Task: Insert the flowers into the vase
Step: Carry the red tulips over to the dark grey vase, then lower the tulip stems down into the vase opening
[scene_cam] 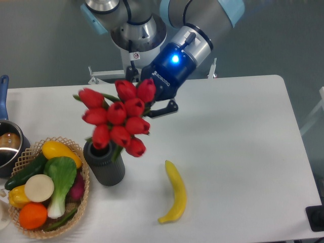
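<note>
The flowers (118, 119), a bunch of red tulip buds with green stems, hang in the air above the vase's mouth and hide part of its rim. My gripper (152, 101) is shut on their stems, just up and right of the buds; one dark finger (164, 109) shows beside them. The vase (105, 161), a dark grey ribbed cylinder, stands upright on the white table left of centre, directly under the bunch. I cannot tell whether the stem ends reach into the mouth.
A woven basket (81, 200) of vegetables stands at the front left, touching the vase's left side. A yellow banana (174, 192) lies to the vase's right. A pot (7, 147) with a blue handle sits at the left edge. The arm's base (136, 50) stands behind the table.
</note>
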Controlling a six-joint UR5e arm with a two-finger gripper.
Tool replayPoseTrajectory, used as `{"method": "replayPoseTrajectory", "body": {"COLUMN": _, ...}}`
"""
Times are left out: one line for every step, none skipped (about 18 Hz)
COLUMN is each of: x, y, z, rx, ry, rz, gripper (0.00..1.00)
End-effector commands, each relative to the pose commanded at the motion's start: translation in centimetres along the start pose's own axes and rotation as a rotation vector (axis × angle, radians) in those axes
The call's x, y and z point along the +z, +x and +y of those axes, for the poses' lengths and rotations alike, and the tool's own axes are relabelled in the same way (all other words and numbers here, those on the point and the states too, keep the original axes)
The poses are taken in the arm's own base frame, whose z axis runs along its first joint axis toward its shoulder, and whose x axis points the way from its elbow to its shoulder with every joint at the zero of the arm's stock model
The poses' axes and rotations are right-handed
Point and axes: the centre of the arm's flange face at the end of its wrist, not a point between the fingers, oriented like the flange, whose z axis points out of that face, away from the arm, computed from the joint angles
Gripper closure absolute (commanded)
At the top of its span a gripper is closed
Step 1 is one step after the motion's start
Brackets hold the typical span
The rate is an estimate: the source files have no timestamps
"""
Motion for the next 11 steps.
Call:
{"method": "replayPoseTrajectory", "body": {"x": 0.2, "y": 0.0, "z": 0.0, "rx": 0.020, "ry": 0.010, "rz": 0.012, "gripper": 1.00}}
{"method": "replayPoseTrajectory", "body": {"x": 0.5, "y": -0.3, "z": 0.4, "rx": 0.024, "ry": 0.011, "rz": 0.018, "gripper": 1.00}}
{"method": "replayPoseTrajectory", "body": {"x": 0.9, "y": -0.7, "z": 1.0, "rx": 0.015, "ry": 0.008, "rz": 0.024, "gripper": 1.00}}
{"method": "replayPoseTrajectory", "body": {"x": 1.2, "y": -0.8, "z": 1.2, "rx": 0.011, "ry": 0.006, "rz": 0.029, "gripper": 1.00}}
{"method": "replayPoseTrajectory", "body": {"x": 1.2, "y": -1.0, "z": 1.3, "rx": 0.008, "ry": 0.006, "rz": 0.030, "gripper": 1.00}}
{"method": "replayPoseTrajectory", "body": {"x": 1.6, "y": -1.0, "z": 1.4, "rx": 0.006, "ry": 0.004, "rz": 0.036, "gripper": 1.00}}
{"method": "replayPoseTrajectory", "body": {"x": 2.1, "y": -0.9, "z": 1.4, "rx": 0.008, "ry": 0.002, "rz": 0.046, "gripper": 1.00}}
{"method": "replayPoseTrajectory", "body": {"x": 2.7, "y": -1.1, "z": 1.7, "rx": 0.004, "ry": -0.002, "rz": 0.056, "gripper": 1.00}}
{"method": "replayPoseTrajectory", "body": {"x": 3.2, "y": -1.3, "z": 1.9, "rx": 0.001, "ry": -0.004, "rz": 0.064, "gripper": 1.00}}
{"method": "replayPoseTrajectory", "body": {"x": 3.8, "y": -1.0, "z": 1.9, "rx": 0.002, "ry": -0.007, "rz": 0.075, "gripper": 1.00}}
{"method": "replayPoseTrajectory", "body": {"x": 4.2, "y": -0.7, "z": 1.9, "rx": 0.003, "ry": -0.009, "rz": 0.083, "gripper": 1.00}}
